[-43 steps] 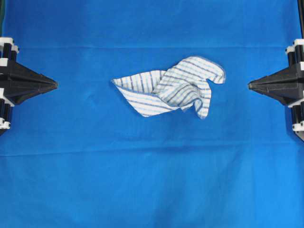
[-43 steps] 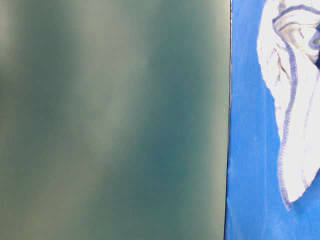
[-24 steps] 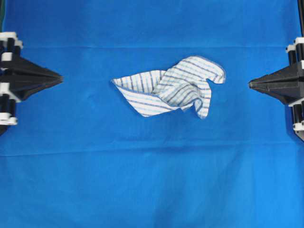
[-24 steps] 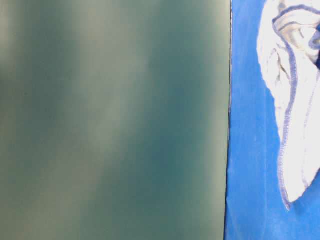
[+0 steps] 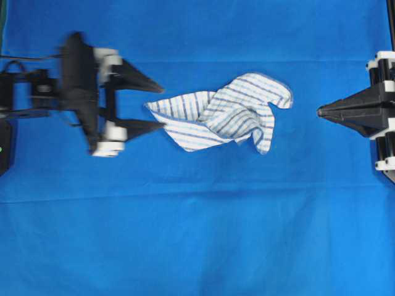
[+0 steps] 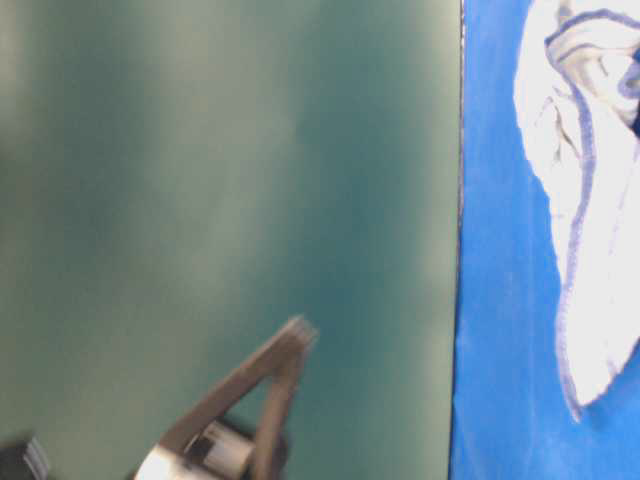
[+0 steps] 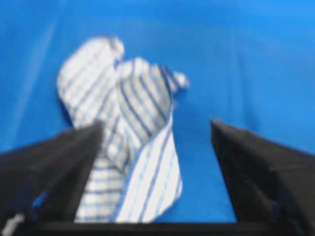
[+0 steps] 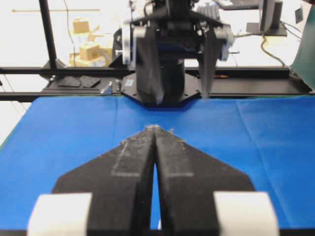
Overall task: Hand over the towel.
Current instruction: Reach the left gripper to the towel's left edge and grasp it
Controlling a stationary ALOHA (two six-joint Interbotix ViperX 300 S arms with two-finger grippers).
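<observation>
While the checked towel (image 5: 222,117) lies ungrasped mid-surface, the left pincer (image 5: 151,103) gapes wide at its corner and the right pincer (image 5: 321,111) waits closed, so pickup and handover remain.

My left gripper (image 5: 157,103) swung in from the cloth's left edge, jaws spread, tips flanking towel (image 5: 225,113) corner.

Readable text, labels, brands, numbers, signs: none. From my station I find no legible marking on any surface in any view.
</observation>
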